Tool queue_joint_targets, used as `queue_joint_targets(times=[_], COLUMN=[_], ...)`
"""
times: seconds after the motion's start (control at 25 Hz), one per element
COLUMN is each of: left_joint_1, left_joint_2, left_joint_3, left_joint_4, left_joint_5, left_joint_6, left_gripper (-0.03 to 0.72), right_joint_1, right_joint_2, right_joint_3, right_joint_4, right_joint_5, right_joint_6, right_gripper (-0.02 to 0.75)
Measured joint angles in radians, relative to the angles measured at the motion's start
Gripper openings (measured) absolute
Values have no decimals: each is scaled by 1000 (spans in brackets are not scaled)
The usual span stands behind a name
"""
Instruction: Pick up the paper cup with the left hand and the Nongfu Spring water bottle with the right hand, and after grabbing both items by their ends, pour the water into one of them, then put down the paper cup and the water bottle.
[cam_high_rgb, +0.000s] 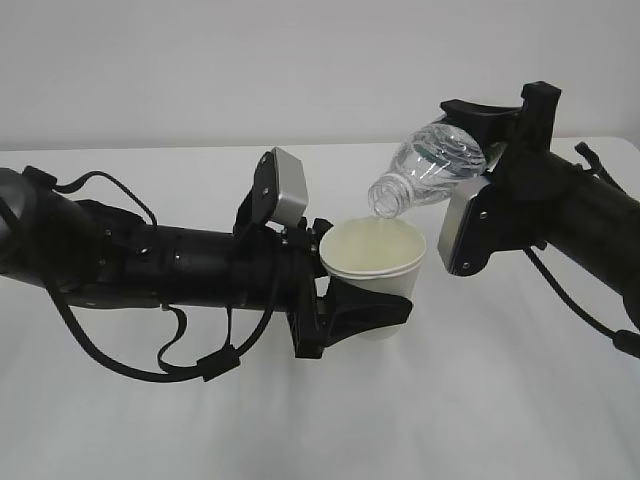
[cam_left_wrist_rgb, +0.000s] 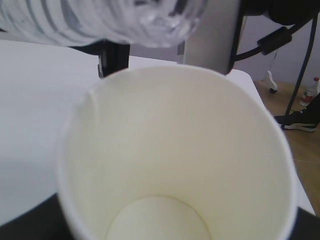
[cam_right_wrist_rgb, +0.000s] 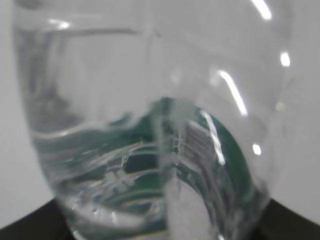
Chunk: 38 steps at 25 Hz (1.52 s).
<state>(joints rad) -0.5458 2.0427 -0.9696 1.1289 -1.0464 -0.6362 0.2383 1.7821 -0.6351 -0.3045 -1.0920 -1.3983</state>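
The left hand (cam_high_rgb: 150, 265) reaches in from the left edge, low over the white counter (cam_high_rgb: 320, 420). Its tool (cam_high_rgb: 365, 305) is clamped around the lower half of the paper cup (cam_high_rgb: 372, 262), which stands upright, mouth open. In the left wrist view the cup (cam_left_wrist_rgb: 175, 155) fills the frame and its floor looks dry. Just above the cup's far rim hangs the open neck of the Nongfu Spring water bottle (cam_high_rgb: 430, 165), tipped mouth-down to the left. The right hand (cam_high_rgb: 560, 205) comes from the right edge, its tool (cam_high_rgb: 497, 130) gripping the bottle's base end. Bare counter lies all around in front.
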Motion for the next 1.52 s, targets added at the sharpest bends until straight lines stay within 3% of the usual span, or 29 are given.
queue_joint_targets(times=[1.52], left_joint_1=[0], left_joint_2=[0], left_joint_3=[0], left_joint_4=[-2], left_joint_5=[7], left_joint_6=[0], left_gripper=[474], right_joint_1=[0], right_joint_2=[0], right_joint_3=[0], right_joint_4=[-3], right_joint_5=[-2], right_joint_6=[-3], right_gripper=[419])
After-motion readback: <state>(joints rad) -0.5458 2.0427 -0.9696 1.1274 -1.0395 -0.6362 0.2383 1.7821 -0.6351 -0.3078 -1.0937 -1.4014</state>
